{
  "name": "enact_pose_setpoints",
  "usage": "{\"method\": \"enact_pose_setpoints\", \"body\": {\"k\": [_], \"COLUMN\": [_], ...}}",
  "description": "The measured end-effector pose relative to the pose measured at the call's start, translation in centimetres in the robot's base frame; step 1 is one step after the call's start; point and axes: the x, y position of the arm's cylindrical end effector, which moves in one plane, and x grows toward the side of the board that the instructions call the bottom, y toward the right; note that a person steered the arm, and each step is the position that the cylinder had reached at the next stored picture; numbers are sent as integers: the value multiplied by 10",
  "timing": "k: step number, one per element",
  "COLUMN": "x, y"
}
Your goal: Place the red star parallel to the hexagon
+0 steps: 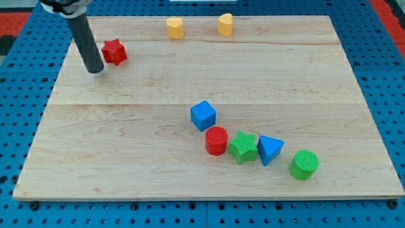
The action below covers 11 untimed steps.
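pale wooden boards make up the surface [126,126], which sits on a blue pegboard base [12,114] whose holes show round every edge.

my tip [95,70] is near the view's top left corner, pressed down onto the wood at the end of the dark rod [85,41]. the rod leans up toward the view's top left and passes out of the picture. this arm carries no hand, only the rod, so nothing is being grasped.

the red star [114,51] lies just to the view's right of the rod, very near it. whether the two touch cannot be told from here.

two yellow blocks stand along the view's top edge, well apart from the star. one yellow block [174,28] is to the left, and the other yellow block [225,24] is a little to its right; their exact shapes are hard to make out, so i cannot tell which one is the hexagon.

the other blocks gather in the lower right part of the wood, far from my tip. the blue cube [203,116] sits highest of them. below it is the red cylinder [216,140], with the green star [243,147] touching its right side. the blue triangle [270,150] comes next, against the green star. the green cylinder [304,164] stands slightly apart at the right end.
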Motion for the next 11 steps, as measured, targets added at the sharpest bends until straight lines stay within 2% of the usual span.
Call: {"method": "enact_pose_setpoints", "body": {"k": [1,3,4,6,8,9,10,11], "x": [-21,-48,-15,-25,-90,-73,9,75], "y": [35,41,44,78,62,71,112,237]}}
